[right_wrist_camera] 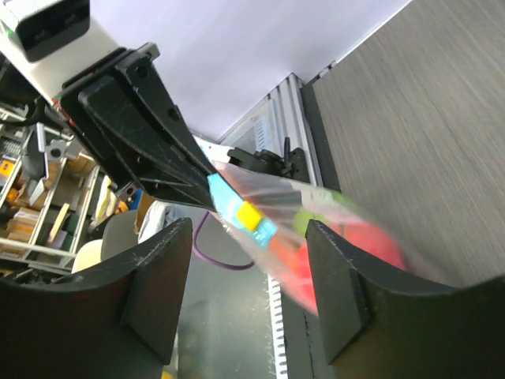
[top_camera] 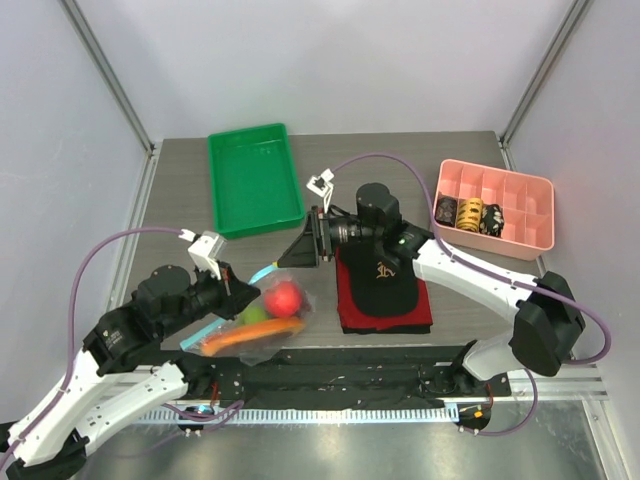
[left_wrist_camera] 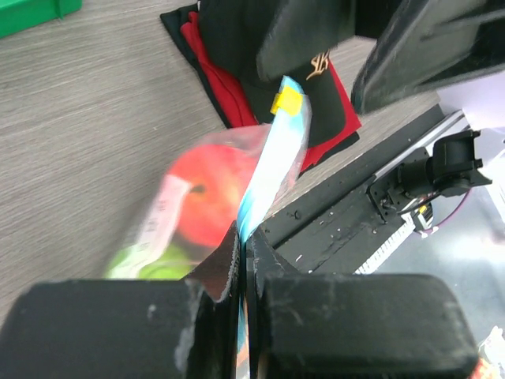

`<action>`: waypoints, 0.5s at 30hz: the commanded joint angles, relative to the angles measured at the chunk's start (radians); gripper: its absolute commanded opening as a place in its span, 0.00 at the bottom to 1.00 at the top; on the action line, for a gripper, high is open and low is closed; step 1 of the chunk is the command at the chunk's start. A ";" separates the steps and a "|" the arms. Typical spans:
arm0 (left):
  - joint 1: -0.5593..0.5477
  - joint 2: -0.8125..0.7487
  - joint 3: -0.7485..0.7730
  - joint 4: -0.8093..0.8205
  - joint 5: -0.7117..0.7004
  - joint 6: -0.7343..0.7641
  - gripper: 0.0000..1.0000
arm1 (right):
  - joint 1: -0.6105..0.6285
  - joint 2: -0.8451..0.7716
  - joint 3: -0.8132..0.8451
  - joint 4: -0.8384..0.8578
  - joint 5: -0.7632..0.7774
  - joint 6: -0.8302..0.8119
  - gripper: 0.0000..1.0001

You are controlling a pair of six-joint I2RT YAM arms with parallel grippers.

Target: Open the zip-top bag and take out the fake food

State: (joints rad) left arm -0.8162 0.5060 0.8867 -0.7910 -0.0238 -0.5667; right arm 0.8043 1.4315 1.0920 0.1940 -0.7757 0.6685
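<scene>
The zip-top bag (top_camera: 262, 318) is held up off the table near the front edge. Through its plastic I see the red apple (top_camera: 285, 297), a green piece (top_camera: 254, 315) and the orange-rimmed melon slice (top_camera: 250, 338); the grape bunch does not show. My left gripper (top_camera: 236, 291) is shut on the bag's blue zip strip (left_wrist_camera: 268, 174), below the yellow slider (left_wrist_camera: 288, 100). My right gripper (top_camera: 300, 252) is open, its jaws either side of the slider (right_wrist_camera: 249, 215) without touching it. The apple also shows in the left wrist view (left_wrist_camera: 201, 201).
A green tray (top_camera: 255, 180) stands at the back left. A pink divided box (top_camera: 495, 205) with dark and yellow items stands at the back right. A black cap on a red cloth (top_camera: 385, 285) lies under the right arm. A black rail (top_camera: 340, 365) runs along the front edge.
</scene>
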 commanded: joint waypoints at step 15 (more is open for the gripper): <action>0.002 -0.090 0.021 0.087 -0.071 -0.102 0.00 | 0.069 0.049 -0.040 0.147 -0.022 0.103 0.02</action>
State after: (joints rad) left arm -0.8162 0.4599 0.8875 -0.7837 -0.0692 -0.6216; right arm 0.8845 1.4876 0.9962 0.3885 -0.8074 0.8333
